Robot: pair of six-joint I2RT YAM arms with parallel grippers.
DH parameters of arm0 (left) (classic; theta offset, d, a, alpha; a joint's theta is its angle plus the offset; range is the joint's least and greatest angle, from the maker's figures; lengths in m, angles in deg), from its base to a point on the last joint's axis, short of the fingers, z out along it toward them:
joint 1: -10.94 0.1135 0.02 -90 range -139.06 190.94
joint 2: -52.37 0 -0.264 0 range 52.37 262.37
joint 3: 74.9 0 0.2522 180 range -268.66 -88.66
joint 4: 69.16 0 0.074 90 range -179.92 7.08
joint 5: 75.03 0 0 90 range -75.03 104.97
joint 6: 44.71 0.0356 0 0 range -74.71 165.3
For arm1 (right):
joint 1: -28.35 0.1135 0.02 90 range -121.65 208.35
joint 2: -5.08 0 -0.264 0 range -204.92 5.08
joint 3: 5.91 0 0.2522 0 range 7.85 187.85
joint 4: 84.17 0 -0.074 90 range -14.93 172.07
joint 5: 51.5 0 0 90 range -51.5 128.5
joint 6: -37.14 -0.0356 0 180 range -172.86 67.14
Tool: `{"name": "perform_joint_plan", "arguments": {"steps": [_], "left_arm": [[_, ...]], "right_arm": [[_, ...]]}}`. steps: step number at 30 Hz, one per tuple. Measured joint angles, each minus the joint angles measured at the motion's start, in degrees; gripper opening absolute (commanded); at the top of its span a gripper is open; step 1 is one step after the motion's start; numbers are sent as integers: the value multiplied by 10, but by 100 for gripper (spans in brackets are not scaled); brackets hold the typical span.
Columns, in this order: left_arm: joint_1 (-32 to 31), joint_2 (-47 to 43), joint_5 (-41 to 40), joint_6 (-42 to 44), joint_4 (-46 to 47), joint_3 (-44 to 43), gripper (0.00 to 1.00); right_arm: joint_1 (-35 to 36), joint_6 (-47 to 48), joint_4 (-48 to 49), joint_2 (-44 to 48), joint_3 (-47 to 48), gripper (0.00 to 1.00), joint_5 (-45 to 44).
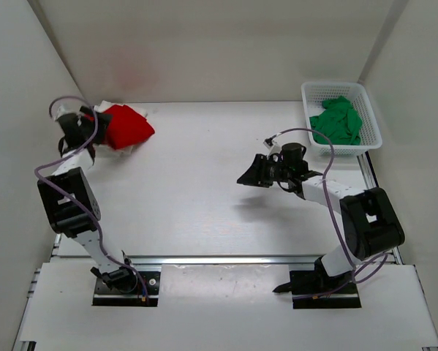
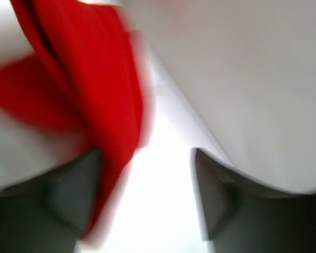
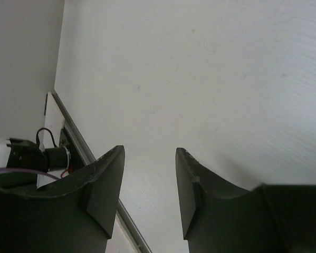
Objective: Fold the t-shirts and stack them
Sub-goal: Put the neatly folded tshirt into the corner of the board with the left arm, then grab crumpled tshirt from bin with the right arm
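The red t-shirt (image 1: 129, 126) lies bunched at the table's far left corner, on top of the white t-shirt (image 1: 136, 145), of which only edges peek out. My left gripper (image 1: 94, 121) is at the red t-shirt's left side. In the left wrist view its jaws (image 2: 147, 154) stand apart, and blurred red cloth (image 2: 94, 84) runs down along the left finger (image 2: 76, 184). The green t-shirt (image 1: 337, 121) lies crumpled in the basket. My right gripper (image 1: 249, 174) hovers over the mid-right table, open and empty (image 3: 148, 152).
The white lattice basket (image 1: 334, 85) stands at the far right corner. White walls close in the table (image 1: 204, 212) at the back and sides. A metal rail (image 1: 226, 258) runs along its near edge, in front of the arm bases.
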Motion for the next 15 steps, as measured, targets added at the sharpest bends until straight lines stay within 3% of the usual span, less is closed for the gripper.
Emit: {"name": "perform_joint_plan", "arguments": {"steps": [1, 5, 11, 14, 15], "left_arm": [[25, -6, 0, -11, 14, 38, 99], [86, 7, 0, -41, 22, 132, 99], [79, -23, -2, -70, 24, 193, 99], [44, -69, -7, -76, 39, 199, 98], [26, -86, -8, -78, 45, 200, 99]], "right_arm": [[7, 4, -3, -1, 1, 42, -1], [26, 13, -8, -7, 4, 42, 0], [20, 14, -15, -7, 4, 40, -9], [19, 15, -17, -6, 5, 20, -25], [19, 16, -22, -6, 8, 8, -34]]}}
